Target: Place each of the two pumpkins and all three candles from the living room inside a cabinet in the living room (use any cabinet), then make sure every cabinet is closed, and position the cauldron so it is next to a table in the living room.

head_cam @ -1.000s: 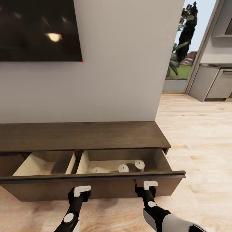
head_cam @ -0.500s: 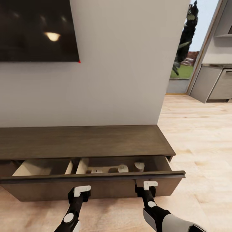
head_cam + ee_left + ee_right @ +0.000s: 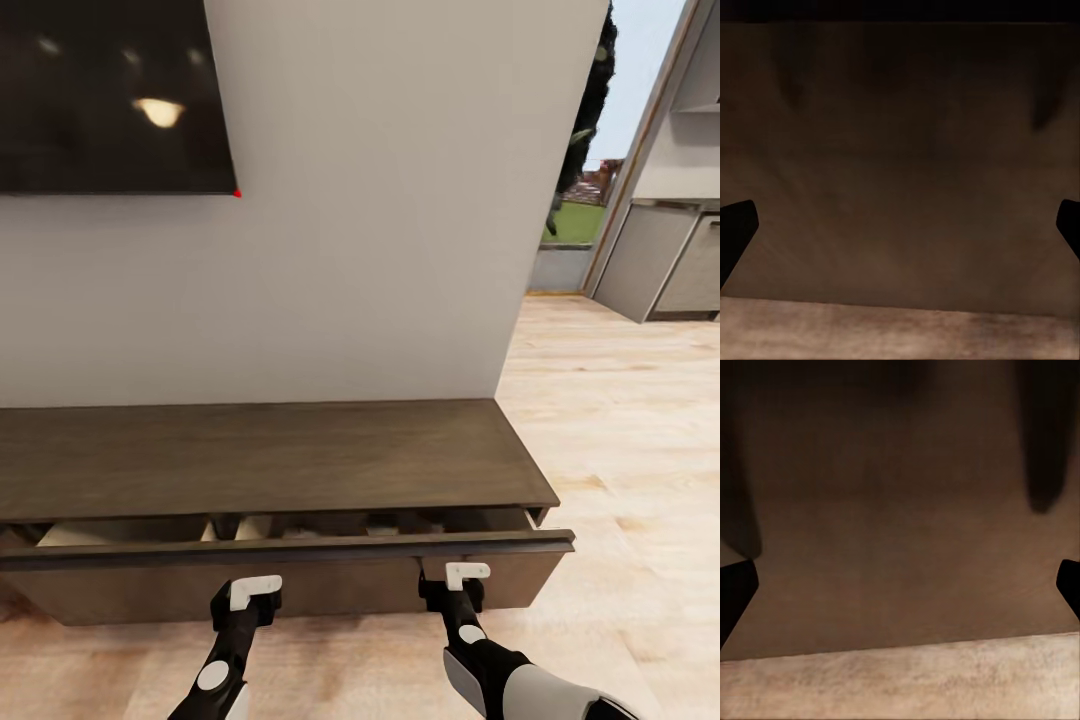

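Step in hand: closing the cabinet (image 3: 270, 455) drawer (image 3: 290, 580) with both arms pressed against its front panel.
Change: one second ago the drawer stood well open, with pale compartments and three candle tops on show; now only a narrow slot remains under the cabinet top. The whole head view has also shifted, so the robot appears to be advancing with the push.
Candles: inside the right compartment, now hidden by the cabinet top.
Left gripper (image 3: 255, 590): at the drawer front; fingers (image 3: 735, 229) spread wide, holding nothing.
Right gripper (image 3: 465, 574): at the drawer front; fingers (image 3: 735, 585) spread wide, holding nothing.
Task meaning: judged nearly shut; a short further push should seat it.
Surroundings: dark television (image 3: 110, 95) on the white wall (image 3: 380, 220); wooden floor (image 3: 620, 420).
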